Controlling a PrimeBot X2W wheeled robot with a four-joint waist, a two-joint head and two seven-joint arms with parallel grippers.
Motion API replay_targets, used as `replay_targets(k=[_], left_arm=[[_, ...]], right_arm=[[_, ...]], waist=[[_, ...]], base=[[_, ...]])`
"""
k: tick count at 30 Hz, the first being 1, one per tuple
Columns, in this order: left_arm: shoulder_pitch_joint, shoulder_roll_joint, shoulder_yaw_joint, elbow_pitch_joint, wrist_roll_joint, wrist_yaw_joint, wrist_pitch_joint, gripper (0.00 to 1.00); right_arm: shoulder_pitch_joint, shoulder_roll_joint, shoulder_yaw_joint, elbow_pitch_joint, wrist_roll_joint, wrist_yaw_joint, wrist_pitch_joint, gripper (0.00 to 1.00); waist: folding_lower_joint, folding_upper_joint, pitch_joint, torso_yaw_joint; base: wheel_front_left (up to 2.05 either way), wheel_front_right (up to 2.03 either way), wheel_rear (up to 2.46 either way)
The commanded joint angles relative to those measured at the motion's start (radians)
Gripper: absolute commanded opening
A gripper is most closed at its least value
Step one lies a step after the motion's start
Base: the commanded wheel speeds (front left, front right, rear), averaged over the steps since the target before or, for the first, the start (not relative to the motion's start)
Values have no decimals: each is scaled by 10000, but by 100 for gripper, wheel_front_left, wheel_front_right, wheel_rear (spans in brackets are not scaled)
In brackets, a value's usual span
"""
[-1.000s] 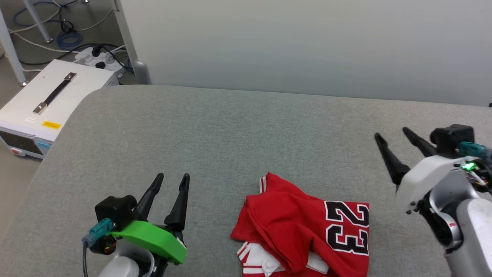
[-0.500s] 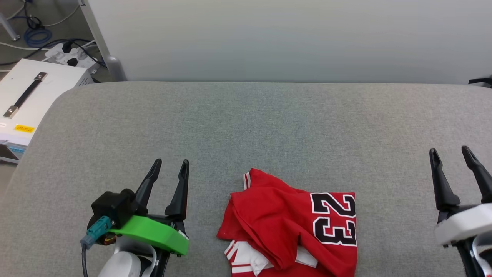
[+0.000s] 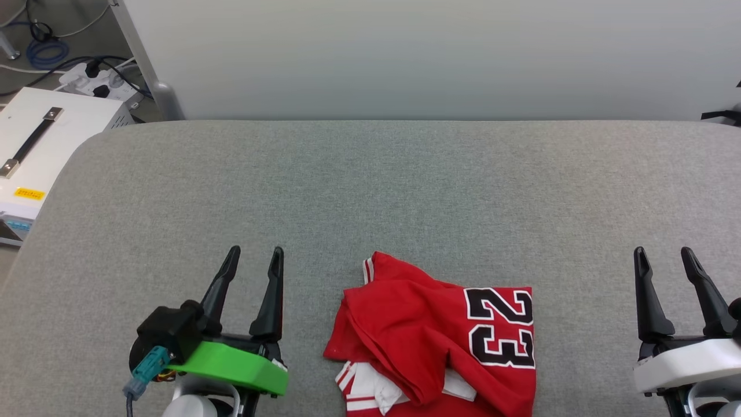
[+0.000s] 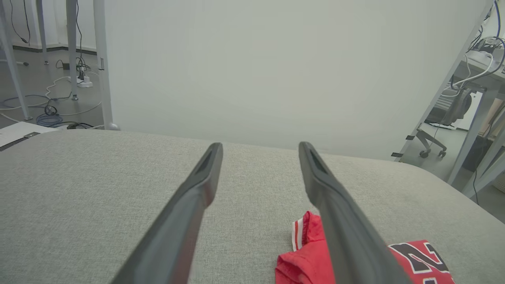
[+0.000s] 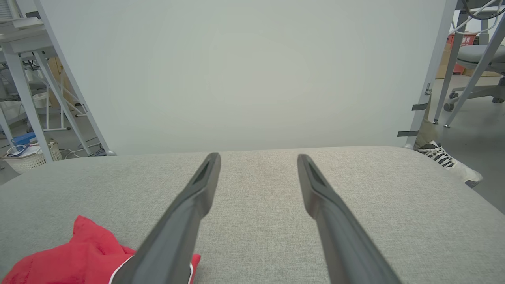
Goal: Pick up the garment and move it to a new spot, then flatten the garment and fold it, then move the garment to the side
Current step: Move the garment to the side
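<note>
— Grey fabric covers the whole surface (image 3: pixel 370 191), and a plain pale panel (image 3: pixel 428 58) stands upright along its far edge. Where does the garment lie?

— The garment (image 3: pixel 431 341) is a crumpled heap at the near edge of the surface, between the two hands and closer to the left one. Red cloth is on top, with a black number 23 (image 3: pixel 501 336) edged in white facing up on its right part. White cloth with red stripes pokes out under its near left side, and the head view's bottom edge cuts off its near end.

— Is either hand on it?

— No. The left hand (image 3: pixel 256 250) is just beside the garment's left edge but apart from it. Its two dark fingers are spread wide with nothing between them, pointing toward the panel. A green cover (image 3: pixel 231 365) sits on its wrist. The right hand (image 3: pixel 663 251) is well apart from the garment on the other side, fingers parted just as wide and empty.

— Do they rest on the fabric?

— No, they both hang well above it.

— Anything off the surface?

— A white box (image 3: pixel 58 145) with a black handle sits on the floor past the left corner, with a power strip (image 3: pixel 95 84) and cables beyond it. The right wrist view shows a shoe (image 5: pixel 446 161) on the floor by the far right corner.
</note>
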Motion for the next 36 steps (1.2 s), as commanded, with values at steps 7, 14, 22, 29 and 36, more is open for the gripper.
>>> replay_targets(k=[7, 14, 22, 29, 36], left_arm=[[99, -326, 238, -196, 493, -105, -58, 100], [53, -270, -37, -144, 448, -112, -58, 100], [-151, -125, -161, -205, 428, -114, -59, 100], [-396, -140, -391, -248, 556, -114, -59, 100], [-695, -188, -518, -214, 578, -114, -59, 100]], right_arm=[[19, 5, 108, 120, 42, -2, -25, 100], [172, -43, 179, 296, 516, -2, 1476, 100], [231, -249, 546, -345, 1458, -2, 6094, 100], [45, 387, 286, -1103, 1715, -2, 9415, 100], [-255, 907, -95, -961, 1613, -2, 10747, 100]], waist=[[0, -1, 55, 103], [0, -1, 142, 291], [0, -1, 543, 523], [0, -1, 1045, 926], [0, -1, 1516, 1431]], base=[[0, 0, 0], [0, 0, 0], [0, 0, 0], [0, 0, 0], [0, 0, 0]])
